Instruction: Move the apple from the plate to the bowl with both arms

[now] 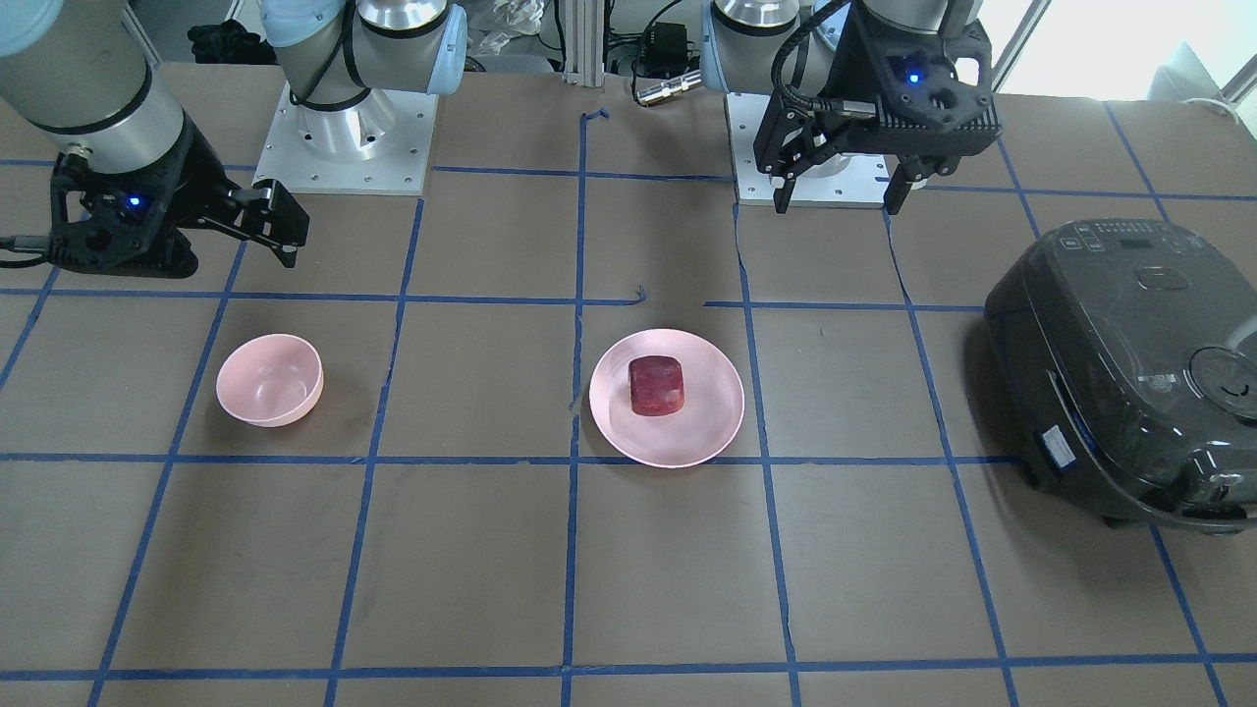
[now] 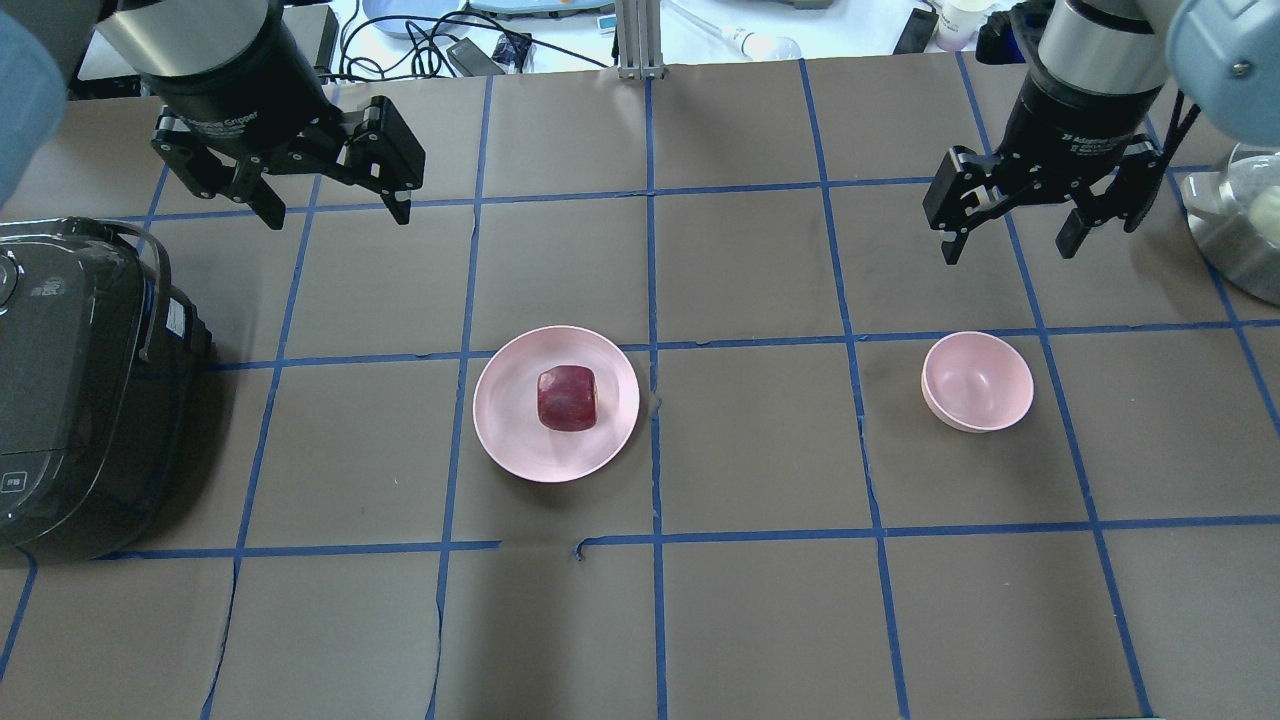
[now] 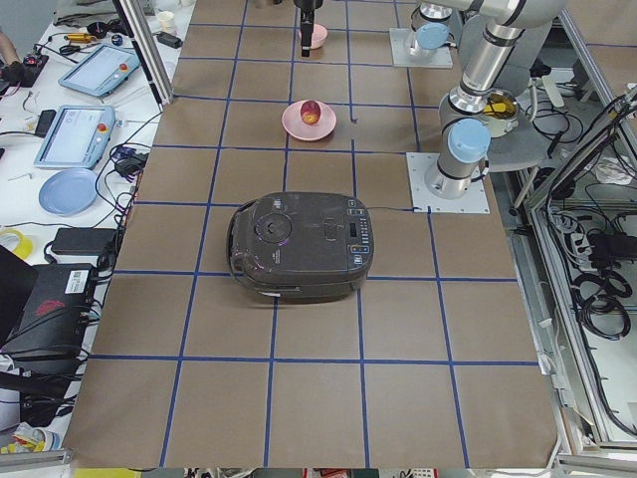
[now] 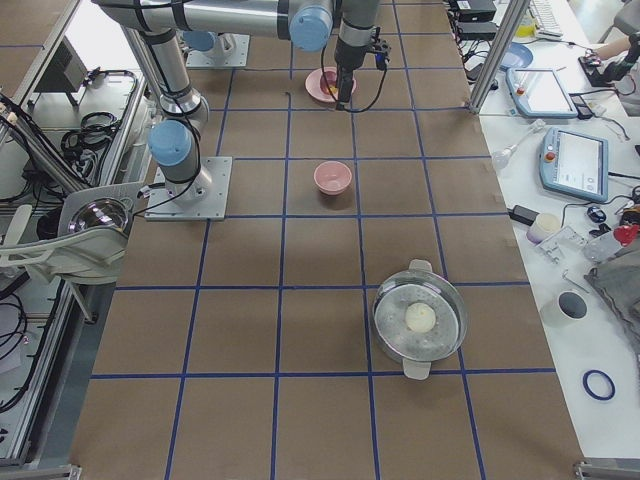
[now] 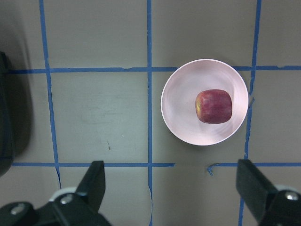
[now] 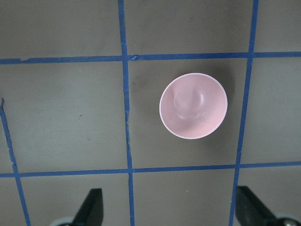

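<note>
The small, dark red, mottled apple (image 2: pixel 568 397) lies on the wide, shallow pale pink plate (image 2: pixel 510 430), well apart from the small, deep pink bowl (image 2: pixel 978 381) on the brown taped worktop (image 2: pixel 760 450). The black left end effector (image 2: pixel 337 215) and right end effector (image 2: pixel 1008 250) hover with fingers spread wide, gripping nothing.

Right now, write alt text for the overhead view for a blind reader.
A dark red apple sits on a pink plate near the view's middle, an empty pink bowl to its right. The left gripper and right gripper hang open beyond them; a dark cooker sits at left.
</note>
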You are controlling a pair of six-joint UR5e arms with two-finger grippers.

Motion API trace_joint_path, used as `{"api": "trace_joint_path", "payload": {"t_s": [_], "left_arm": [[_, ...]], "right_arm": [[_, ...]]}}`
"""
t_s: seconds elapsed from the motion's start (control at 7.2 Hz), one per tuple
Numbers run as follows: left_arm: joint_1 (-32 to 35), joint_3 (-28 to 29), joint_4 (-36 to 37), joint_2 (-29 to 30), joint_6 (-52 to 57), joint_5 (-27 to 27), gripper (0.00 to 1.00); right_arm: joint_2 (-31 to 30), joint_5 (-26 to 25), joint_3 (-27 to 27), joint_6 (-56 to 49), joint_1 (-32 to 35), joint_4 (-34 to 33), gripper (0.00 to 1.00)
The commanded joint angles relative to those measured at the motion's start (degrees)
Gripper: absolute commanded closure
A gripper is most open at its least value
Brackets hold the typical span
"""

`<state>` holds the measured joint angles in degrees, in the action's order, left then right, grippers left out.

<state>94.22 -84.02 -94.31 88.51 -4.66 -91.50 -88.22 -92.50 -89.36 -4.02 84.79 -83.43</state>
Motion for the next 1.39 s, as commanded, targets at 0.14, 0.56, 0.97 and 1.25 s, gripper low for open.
{"api": "trace_joint_path", "payload": {"t_s": [0.14, 0.56, 0.97, 1.25], "left_arm": [[-0.09, 0.00, -0.09, -0.01, 0.00, -0.09, 0.00], [-0.17, -0.09, -0.09, -0.10, -0.09, -0.17, 0.00], [-0.26, -0.97, -0.09, -0.71, -0.44, -0.17, 0.00], [-0.18, -0.88, -0.09, -0.97, -0.61, -0.17, 0.00]], "right_arm": [[-3.27, 6.69, -0.38, 0.16, 1.42, 0.55, 0.00], [-4.06, 5.93, -0.46, 0.33, 2.39, 0.55, 0.00], [-4.15, 5.66, -0.64, 8.58, 3.45, 0.38, 0.00], [-4.06, 5.40, -1.16, 8.94, 4.24, -0.06, 0.00]]}}
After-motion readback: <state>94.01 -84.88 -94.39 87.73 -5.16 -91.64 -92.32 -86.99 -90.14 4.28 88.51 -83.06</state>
